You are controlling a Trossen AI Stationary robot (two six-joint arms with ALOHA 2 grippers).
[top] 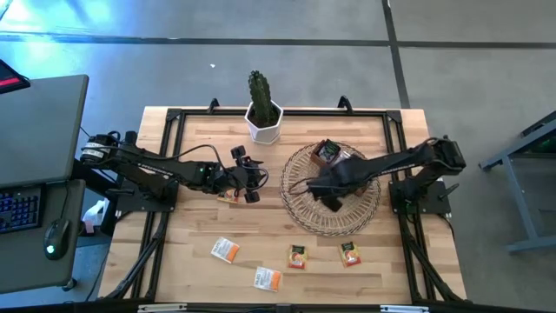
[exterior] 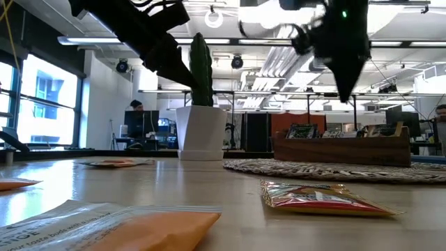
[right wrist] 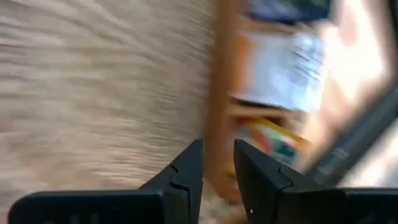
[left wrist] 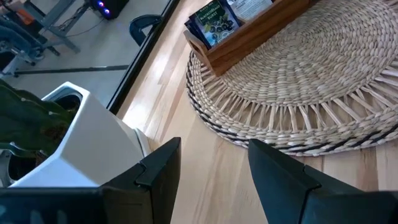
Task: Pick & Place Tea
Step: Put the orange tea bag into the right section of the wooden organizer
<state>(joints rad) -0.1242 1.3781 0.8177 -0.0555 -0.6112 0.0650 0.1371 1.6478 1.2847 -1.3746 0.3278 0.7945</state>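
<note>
Several flat tea sachets lie on the wooden table near its near edge: white-and-orange ones [top: 226, 250] [top: 268, 278] and yellow-red ones [top: 298, 256] [top: 350, 253] [exterior: 320, 199]. Another sachet [top: 228, 197] lies flat under my left arm. More sachets, black-and-green among them [left wrist: 214, 18], stand in the wooden box [top: 334, 155] on the wicker tray [top: 300, 213]. My left gripper [top: 254, 178] [left wrist: 214, 165] hovers open between the cactus pot and the tray. My right gripper [top: 326, 196] [right wrist: 218, 165] hangs above the tray beside the box, fingers pointing down with a narrow gap, nothing between them.
A cactus in a white pot [top: 263, 117] stands at the table's far edge, just beyond my left gripper. The wicker tray [left wrist: 298, 81] fills the right middle of the table. A black frame rail [top: 174, 165] runs around the table. A desk with keyboard [top: 17, 209] stands left.
</note>
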